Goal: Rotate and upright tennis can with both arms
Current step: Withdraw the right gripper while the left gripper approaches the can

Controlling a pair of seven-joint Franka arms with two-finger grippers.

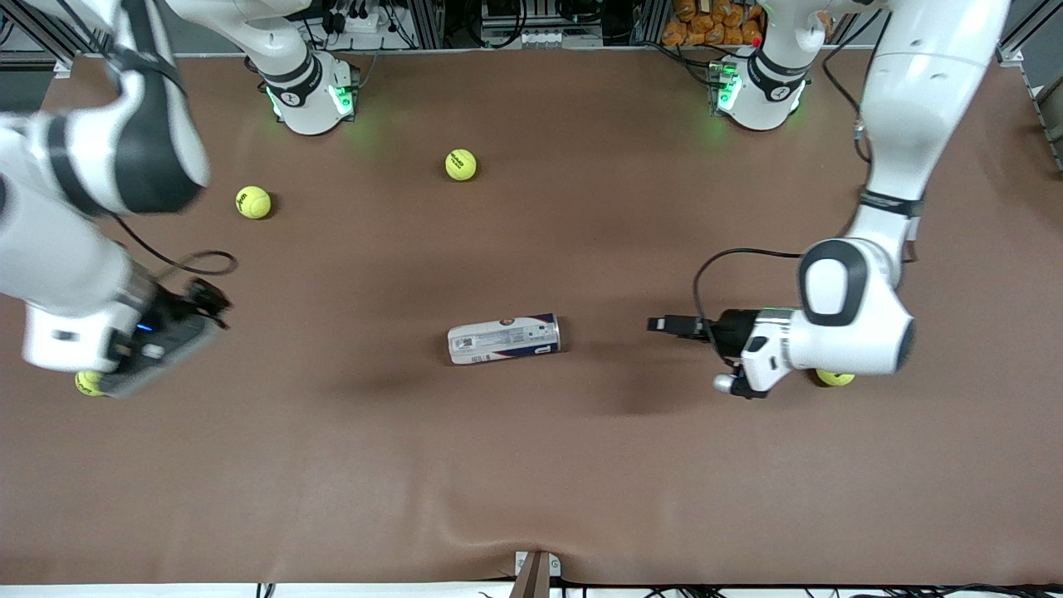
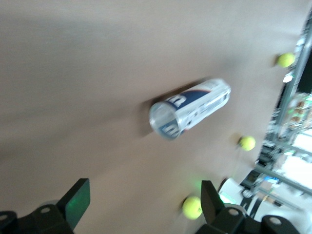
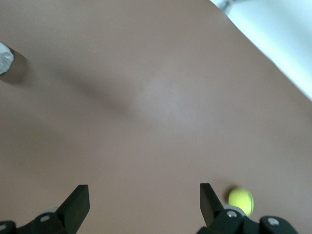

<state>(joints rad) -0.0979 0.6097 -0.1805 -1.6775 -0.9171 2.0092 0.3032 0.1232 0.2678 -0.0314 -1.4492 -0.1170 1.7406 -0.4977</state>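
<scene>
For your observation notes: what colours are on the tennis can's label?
White and dark blue on the tennis can, clearest in the front view.

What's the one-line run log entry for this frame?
tennis can: lying on its side mid-table, untouched | left gripper: open, aimed at can | right gripper: open, over table by a tennis ball

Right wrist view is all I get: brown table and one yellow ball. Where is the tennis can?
Observer: The tennis can lies on its side mid-table. Your open right end effector is over the right arm's end of the table.
Operator: Is the other arm near it?
Observer: The left end effector hovers open, pointing at the can's silvery-rimmed end, not touching it.
Operator: Any more balls?
Observer: Three more tennis balls: two lie farther from the front camera than the can, and one is partly hidden under the left arm.
</scene>
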